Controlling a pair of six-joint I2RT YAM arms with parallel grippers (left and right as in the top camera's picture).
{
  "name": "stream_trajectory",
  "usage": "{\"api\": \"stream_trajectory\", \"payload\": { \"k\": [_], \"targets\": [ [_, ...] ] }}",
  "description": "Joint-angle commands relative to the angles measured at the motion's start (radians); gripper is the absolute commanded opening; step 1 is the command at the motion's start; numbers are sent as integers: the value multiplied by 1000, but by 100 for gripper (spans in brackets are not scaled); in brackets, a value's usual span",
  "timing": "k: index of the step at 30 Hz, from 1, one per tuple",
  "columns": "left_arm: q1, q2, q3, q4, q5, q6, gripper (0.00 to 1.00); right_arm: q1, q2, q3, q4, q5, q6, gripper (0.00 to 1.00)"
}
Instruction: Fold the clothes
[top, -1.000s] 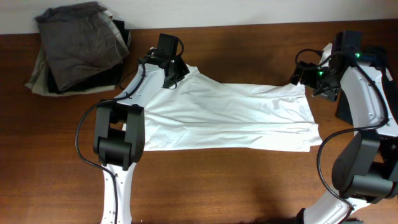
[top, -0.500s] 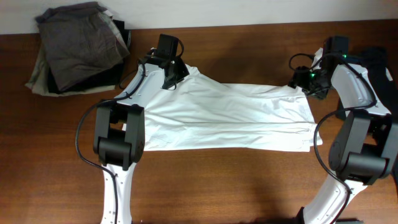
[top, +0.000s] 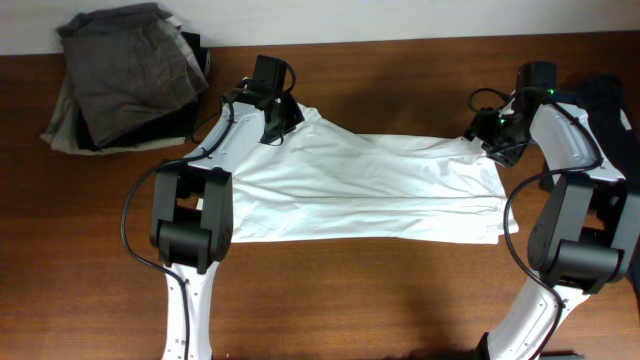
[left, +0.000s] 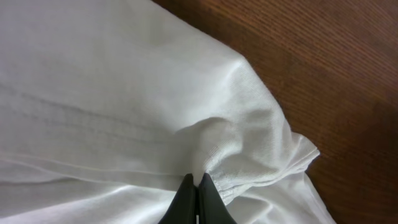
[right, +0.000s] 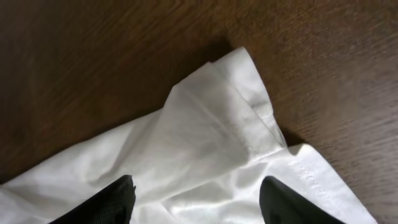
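The white T-shirt lies spread flat across the middle of the wooden table, its long axis running from 9 to 3 o'clock in the overhead view, with a lengthwise crease along its lower half.

The left gripper sits at the shirt's 10 o'clock corner. Its jaws are clenched together on a small peak of the fabric, which rises in a pinched ridge just above the fingertips. A stitched seam runs across the cloth at 9 o'clock from the pinch, and bare wood shows toward 2 o'clock.

The right gripper is at the shirt's 2 o'clock corner. Its jaws stand released and well apart, one on either side of a folded-over hemmed corner of the shirt. That corner lies on the table between them. Whether the pads touch the cloth is hard to tell from the wrist view.

A pile of grey, black and beige garments rests at the table's 10 o'clock corner, well apart from the shirt. A dark garment lies at the 3 o'clock edge, beside the right arm.
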Motion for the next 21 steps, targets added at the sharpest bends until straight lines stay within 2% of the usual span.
{"api": "stream_trajectory", "payload": {
  "k": [1,6,8,13,21],
  "targets": [
    [7,30,18,-5,-11,13,2,-1,20,-28,11,6,33,71],
    [7,30,18,-13,-11,13,2,-2,21,-58,39,44,33,71],
    [7,30,18,-15,-11,13,2,-2,21,-65,56,44,37,67],
    [7,30,18,-23,-11,13,2,-2,21,-81,102,44,51,66],
    [7,30,18,-27,-11,13,2,-2,21,-104,135,50,66,58]
  ]
}}
